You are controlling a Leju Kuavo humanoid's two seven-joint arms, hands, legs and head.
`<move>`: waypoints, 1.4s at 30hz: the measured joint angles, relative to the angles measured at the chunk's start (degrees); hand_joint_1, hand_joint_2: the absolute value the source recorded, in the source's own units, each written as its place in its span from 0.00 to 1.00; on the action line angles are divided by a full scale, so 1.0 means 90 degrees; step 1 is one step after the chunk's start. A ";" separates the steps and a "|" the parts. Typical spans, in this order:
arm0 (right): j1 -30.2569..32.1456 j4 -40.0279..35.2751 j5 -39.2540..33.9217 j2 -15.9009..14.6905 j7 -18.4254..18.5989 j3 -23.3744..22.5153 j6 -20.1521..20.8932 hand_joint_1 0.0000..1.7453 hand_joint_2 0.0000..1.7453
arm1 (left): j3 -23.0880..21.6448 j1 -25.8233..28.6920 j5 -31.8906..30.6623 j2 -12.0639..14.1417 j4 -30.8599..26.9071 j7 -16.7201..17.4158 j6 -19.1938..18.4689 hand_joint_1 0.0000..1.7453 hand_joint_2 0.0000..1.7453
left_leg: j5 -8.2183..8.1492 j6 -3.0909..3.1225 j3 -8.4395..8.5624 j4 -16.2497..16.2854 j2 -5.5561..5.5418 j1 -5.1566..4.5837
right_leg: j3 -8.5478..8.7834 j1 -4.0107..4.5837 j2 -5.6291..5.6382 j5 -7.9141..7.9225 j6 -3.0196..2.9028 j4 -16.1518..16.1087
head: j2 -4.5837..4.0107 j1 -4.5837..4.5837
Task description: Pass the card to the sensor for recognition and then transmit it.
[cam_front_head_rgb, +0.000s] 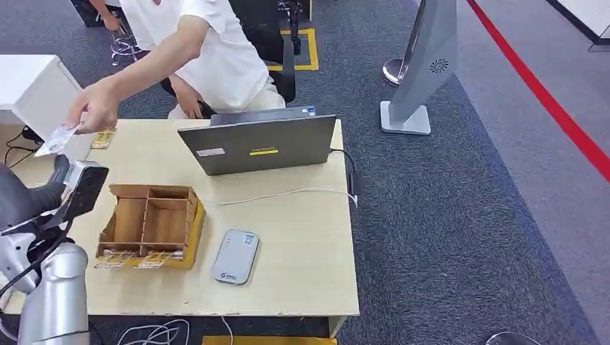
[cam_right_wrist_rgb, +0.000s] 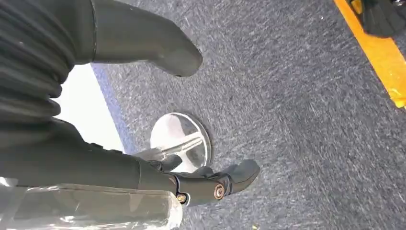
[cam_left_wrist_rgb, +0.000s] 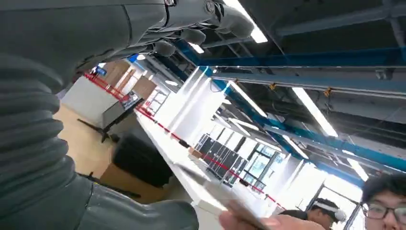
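A person's hand (cam_front_head_rgb: 97, 108) reaches over the table's far left corner and holds the white card (cam_front_head_rgb: 57, 138) by one end. My left hand (cam_front_head_rgb: 32, 198) hovers just below and in front of the card at the table's left edge. In the left wrist view the card (cam_left_wrist_rgb: 215, 191) sits in the person's fingertips (cam_left_wrist_rgb: 258, 223), apart from my left hand (cam_left_wrist_rgb: 57, 143), whose thumb and fingers are spread with nothing between them. The grey-white card sensor (cam_front_head_rgb: 236, 256) lies flat near the table's front. My right hand (cam_right_wrist_rgb: 119, 163) hangs over the carpet, holding nothing.
A wooden compartment box (cam_front_head_rgb: 151, 223) stands left of the sensor, with cards (cam_front_head_rgb: 137, 260) along its front. An open laptop (cam_front_head_rgb: 262, 144) and its white cable (cam_front_head_rgb: 288, 194) cross the table's back. Another card (cam_front_head_rgb: 103, 139) lies at the far left. A round metal stand base (cam_right_wrist_rgb: 181, 141) sits on the carpet.
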 joint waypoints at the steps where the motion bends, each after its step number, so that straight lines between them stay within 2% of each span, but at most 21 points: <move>1: -0.0021 0.0042 0.0025 0.0012 -0.0025 -0.0037 0.0059 0.00 1.00 | -0.0052 -0.0090 -0.0113 0.0051 0.0103 0.0071 0.0022 1.00 1.00 | 0.0000 0.0000 0.0000 0.0000 0.0000 0.0000 | 0.0000 0.0000 0.0000 0.0000 0.0000 0.0000 | 0.0000 -0.0002; 22: -0.0577 0.1179 0.1213 0.0697 -0.0644 -0.1030 0.1402 0.00 1.00 | -0.1484 -0.1899 -0.2380 0.1076 0.2596 0.1576 0.0359 1.00 1.00 | 0.0010 0.0005 -0.0002 0.0001 -0.0002 0.0000 | 0.0000 0.0000 -0.0001 0.0005 -0.0004 0.0004 | 0.0000 -0.0002; 26: -0.0664 0.1368 0.1489 0.0823 -0.0772 -0.1209 0.1675 0.00 1.00 | -0.1656 -0.2197 -0.2752 0.1178 0.3058 0.1757 0.0418 1.00 1.00 | 0.0010 0.0005 -0.0002 0.0001 -0.0002 0.0000 | 0.0000 0.0000 -0.0001 0.0005 -0.0004 0.0005 | 0.0000 0.0000; 29: -0.0691 0.1458 0.1695 0.0918 -0.0858 -0.1321 0.1805 0.00 1.00 | -0.1666 -0.2279 -0.2913 0.1182 0.3216 0.1708 0.0440 1.00 1.00 | 0.0010 0.0005 -0.0002 0.0002 -0.0001 0.0000 | 0.0000 0.0000 0.0001 0.0005 -0.0004 0.0005 | 0.0000 -0.0002; 33: -0.0689 0.1506 0.1802 0.1001 -0.0870 -0.1409 0.1812 0.00 1.00 | -0.1666 -0.2254 -0.2935 0.1132 0.3175 0.1543 0.0452 1.00 1.00 | 0.0009 0.0005 -0.0002 0.0002 -0.0002 0.0000 | 0.0000 0.0000 0.0000 0.0005 -0.0004 0.0005 | 0.0000 0.0000; 36: -0.0638 0.1516 0.1824 0.1047 -0.0806 -0.1479 0.1758 0.00 1.00 | -0.1666 -0.2020 -0.2730 0.1015 0.2752 0.1224 0.0464 1.00 1.00 | 0.0009 0.0005 -0.0002 0.0002 -0.0003 -0.0001 | 0.0000 0.0000 -0.0001 0.0004 -0.0004 0.0004 | 0.0000 -0.0002; 39: -0.0473 0.1431 0.1822 0.1069 -0.0660 -0.1525 0.1644 0.00 1.00 | -0.1666 -0.1493 -0.2473 0.0791 0.1945 0.0809 0.0488 1.00 1.00 | 0.0007 0.0006 -0.0004 0.0001 -0.0007 -0.0004 | 0.0001 -0.0003 -0.0003 0.0003 -0.0003 0.0002 | 0.0000 0.0000; 42: -0.0191 0.1191 0.1766 0.1069 -0.0343 -0.1608 0.1453 0.00 1.00 | -0.1710 -0.0608 -0.2507 0.0486 0.0797 0.0671 0.0508 1.00 1.00 | -0.0006 0.0007 -0.0003 0.0001 0.0000 -0.0008 | 0.0000 -0.0006 0.0004 -0.0001 0.0000 0.0000 | 0.0000 -0.0005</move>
